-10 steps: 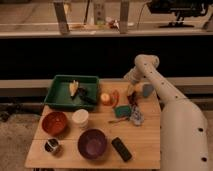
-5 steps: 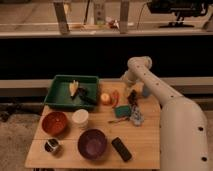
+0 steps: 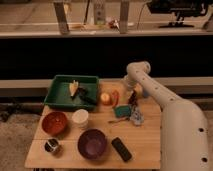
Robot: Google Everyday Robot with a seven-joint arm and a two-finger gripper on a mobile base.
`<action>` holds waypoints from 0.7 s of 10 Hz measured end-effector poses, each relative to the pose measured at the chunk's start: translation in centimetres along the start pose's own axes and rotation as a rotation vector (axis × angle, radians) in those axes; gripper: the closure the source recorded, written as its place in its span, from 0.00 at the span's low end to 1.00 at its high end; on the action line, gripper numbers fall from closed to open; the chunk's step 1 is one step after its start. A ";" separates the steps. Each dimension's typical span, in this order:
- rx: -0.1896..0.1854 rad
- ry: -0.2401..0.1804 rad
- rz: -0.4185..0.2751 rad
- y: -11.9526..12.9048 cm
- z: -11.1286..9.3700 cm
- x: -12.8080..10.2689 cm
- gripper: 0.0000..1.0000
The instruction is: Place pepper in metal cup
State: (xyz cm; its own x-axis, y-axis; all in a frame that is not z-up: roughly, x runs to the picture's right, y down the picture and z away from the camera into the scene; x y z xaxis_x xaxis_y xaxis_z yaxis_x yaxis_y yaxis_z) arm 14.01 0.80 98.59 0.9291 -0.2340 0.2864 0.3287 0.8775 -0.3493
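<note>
Likely light, firm, slick pepper (image 3: pixel 115 98) on counter (image 3: pixel 145 137), best pinched mid-body; tool (image 3: pixel 133 96) just beside it, grip state impossible to tell.

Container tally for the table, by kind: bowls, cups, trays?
Bowls: 2 (red bowl, purple bowl)
Cups: 2 (cream cup, metal cup)
Trays: 1 (green tray)
Total: 5
The gripper hangs low just right of the pepper, far from the metal cup.
</note>
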 end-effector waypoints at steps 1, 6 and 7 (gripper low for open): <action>0.001 0.015 -0.021 0.1 0.1 -0.2 0.20; -0.017 0.050 -0.119 -0.8 -0.1 -1.7 0.20; -0.028 0.045 -0.144 -1.0 -0.2 -2.0 0.20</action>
State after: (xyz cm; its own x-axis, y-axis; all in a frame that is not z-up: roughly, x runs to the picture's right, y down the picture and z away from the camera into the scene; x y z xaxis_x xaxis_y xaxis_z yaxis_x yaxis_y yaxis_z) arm 11.79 0.29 98.19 0.8786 -0.3752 0.2954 0.4628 0.8216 -0.3329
